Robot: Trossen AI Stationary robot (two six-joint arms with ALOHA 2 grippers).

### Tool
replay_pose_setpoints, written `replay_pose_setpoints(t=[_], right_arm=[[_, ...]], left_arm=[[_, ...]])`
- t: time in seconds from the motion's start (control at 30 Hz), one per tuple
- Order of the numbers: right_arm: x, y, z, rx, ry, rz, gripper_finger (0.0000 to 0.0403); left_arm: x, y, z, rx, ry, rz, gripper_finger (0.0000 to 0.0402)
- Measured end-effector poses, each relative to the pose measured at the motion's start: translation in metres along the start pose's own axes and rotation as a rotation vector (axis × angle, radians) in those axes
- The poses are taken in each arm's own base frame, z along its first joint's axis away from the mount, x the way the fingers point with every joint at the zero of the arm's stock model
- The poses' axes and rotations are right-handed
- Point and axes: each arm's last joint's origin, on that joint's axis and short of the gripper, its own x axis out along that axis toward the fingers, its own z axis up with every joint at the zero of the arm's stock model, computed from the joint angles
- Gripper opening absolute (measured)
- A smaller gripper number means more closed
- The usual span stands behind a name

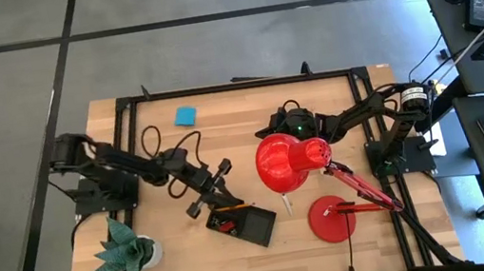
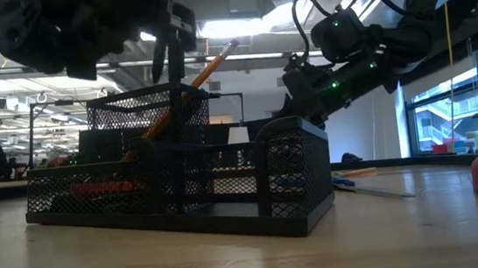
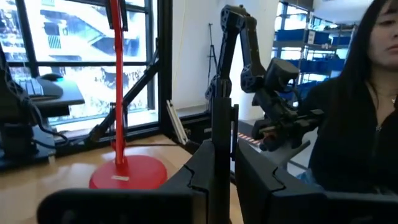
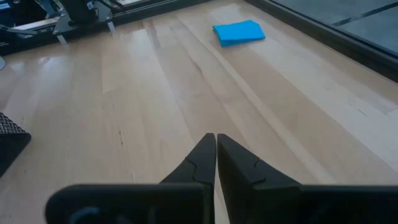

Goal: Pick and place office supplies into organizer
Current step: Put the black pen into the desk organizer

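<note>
The black mesh organizer (image 1: 254, 228) (image 2: 296, 181) stands near the table's front edge, with an orange pencil (image 2: 202, 74) leaning in its tall compartment. My left gripper (image 1: 216, 189) (image 3: 221, 171) hangs over the organizer's far left end, shut on a thin black pen (image 3: 221, 124). A blue sticky-note pad (image 1: 185, 116) (image 4: 239, 32) lies flat at the table's far side. My right gripper (image 4: 216, 146) is shut and holds nothing. It hovers low over bare wood and shows just behind the lamp shade in the high view. My left gripper pinches the pen's shaft (image 3: 221, 152) between its two fingers. The fingers come in level and lie across the pen, which stands upright and rises above them. Its lower end is hidden behind the fingers.
A red desk lamp stands to the right of the organizer, with its shade (image 1: 289, 160) beside it and its round base (image 1: 331, 218) (image 3: 127, 174) near the front edge. A green paper plant (image 1: 125, 251) sits at the front left. A person (image 3: 360, 124) is beyond the table.
</note>
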Motion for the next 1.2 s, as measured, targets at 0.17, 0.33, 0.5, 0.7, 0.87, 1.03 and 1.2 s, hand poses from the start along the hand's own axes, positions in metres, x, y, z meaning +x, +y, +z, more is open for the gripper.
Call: replay_pose_setpoints(t=[0.17,0.33,0.5,0.7,0.87,1.03,1.2], right_arm=[[0.000,0.000,0.000,0.000,0.002,0.000,0.0020],[0.000,0.000,0.000,0.000,0.004,-0.001,0.0020],[0.000,0.000,0.000,-0.001,0.005,-0.001,0.0020],[0.000,0.000,-0.001,0.000,0.006,-0.001,0.0020],[0.000,0.000,-0.001,0.000,0.006,-0.001,0.0020],[0.000,0.000,-0.001,0.000,0.006,-0.001,0.0020],[0.000,0.000,-0.001,0.000,0.006,-0.001,0.0020]], left_arm=[[0.004,0.003,-0.010,-0.025,-0.034,-0.006,0.0040],[0.008,0.001,-0.019,-0.037,-0.062,-0.028,0.0039],[0.012,0.000,-0.030,-0.052,-0.060,-0.028,0.0038],[0.012,0.002,-0.042,-0.064,-0.049,-0.020,0.0037],[0.013,0.004,-0.054,-0.092,-0.016,-0.009,0.0040],[0.013,0.005,-0.060,-0.113,0.002,-0.004,0.0039],[0.012,0.007,-0.070,-0.204,0.048,0.014,0.0041]])
